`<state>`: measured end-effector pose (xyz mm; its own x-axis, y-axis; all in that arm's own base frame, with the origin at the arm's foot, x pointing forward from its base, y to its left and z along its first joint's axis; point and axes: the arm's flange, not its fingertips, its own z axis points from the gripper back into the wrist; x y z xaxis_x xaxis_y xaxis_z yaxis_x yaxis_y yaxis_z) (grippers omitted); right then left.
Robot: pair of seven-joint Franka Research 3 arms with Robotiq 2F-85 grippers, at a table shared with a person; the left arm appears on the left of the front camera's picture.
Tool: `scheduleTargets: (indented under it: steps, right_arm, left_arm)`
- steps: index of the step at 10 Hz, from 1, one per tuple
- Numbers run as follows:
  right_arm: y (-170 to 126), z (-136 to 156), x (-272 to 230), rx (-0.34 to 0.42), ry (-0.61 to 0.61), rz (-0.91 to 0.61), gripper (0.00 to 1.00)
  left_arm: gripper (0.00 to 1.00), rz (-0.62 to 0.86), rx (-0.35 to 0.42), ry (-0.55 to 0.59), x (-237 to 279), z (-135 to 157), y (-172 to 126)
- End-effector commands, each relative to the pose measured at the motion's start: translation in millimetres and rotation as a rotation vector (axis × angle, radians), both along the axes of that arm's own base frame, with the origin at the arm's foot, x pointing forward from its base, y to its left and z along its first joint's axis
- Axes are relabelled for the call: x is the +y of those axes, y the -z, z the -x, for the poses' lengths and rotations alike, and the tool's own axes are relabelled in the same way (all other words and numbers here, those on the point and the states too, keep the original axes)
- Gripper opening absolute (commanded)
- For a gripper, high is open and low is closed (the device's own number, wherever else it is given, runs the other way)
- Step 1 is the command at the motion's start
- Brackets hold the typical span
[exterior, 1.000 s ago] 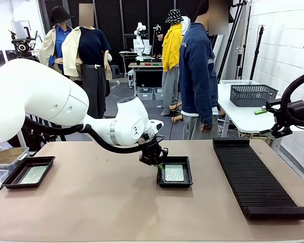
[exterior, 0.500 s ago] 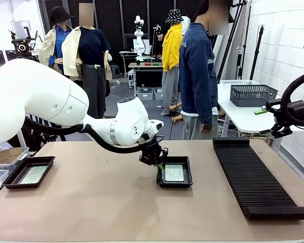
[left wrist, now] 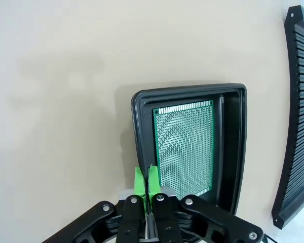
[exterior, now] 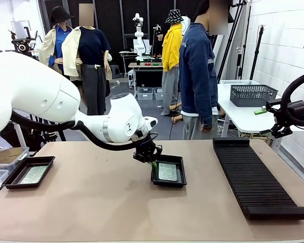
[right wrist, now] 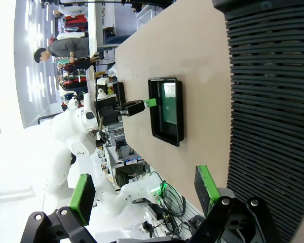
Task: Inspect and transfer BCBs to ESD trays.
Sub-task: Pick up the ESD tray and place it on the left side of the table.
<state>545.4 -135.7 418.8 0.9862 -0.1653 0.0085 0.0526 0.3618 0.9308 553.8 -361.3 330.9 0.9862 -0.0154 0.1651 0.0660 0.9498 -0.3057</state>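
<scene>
A black ESD tray with a green BCB lying flat in it sits mid-table, slightly skewed. My left gripper is shut on that tray's left rim. In the left wrist view its green pads pinch the rim of the tray next to the BCB. A second ESD tray holding another BCB rests at the table's far left. My right gripper hangs open and holds nothing, high above the table's right end, looking down on the tray.
A long black ribbed rack covers the table's right side. A mannequin in a denim jacket stands beyond the far edge. A dark mesh basket sits on a white side table behind. Bare tabletop lies between the two trays.
My left gripper has pulled the middle tray a little to the left and toward me, turning it slightly. The right arm has not moved.
</scene>
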Motion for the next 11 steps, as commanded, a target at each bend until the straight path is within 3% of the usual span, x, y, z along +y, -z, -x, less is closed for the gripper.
scheduleTargets:
  steps: [1, 7, 11]
  right_arm:
    - [-0.2, -1.8, -1.0, -0.008, -0.012, -0.006, 1.00]
    - [-0.2, -1.8, -1.0, -0.008, -0.012, -0.006, 1.00]
    - [-0.2, -1.8, -1.0, -0.008, -0.012, -0.006, 1.00]
  left_arm:
    - [0.00, -0.015, -0.006, 0.034, 22.2, 18.4, -4.8]
    - [0.00, -0.015, -0.047, -0.036, 98.6, 21.5, -21.5]
    - [0.00, -0.082, -0.053, -0.025, 135.1, 23.5, -15.3]
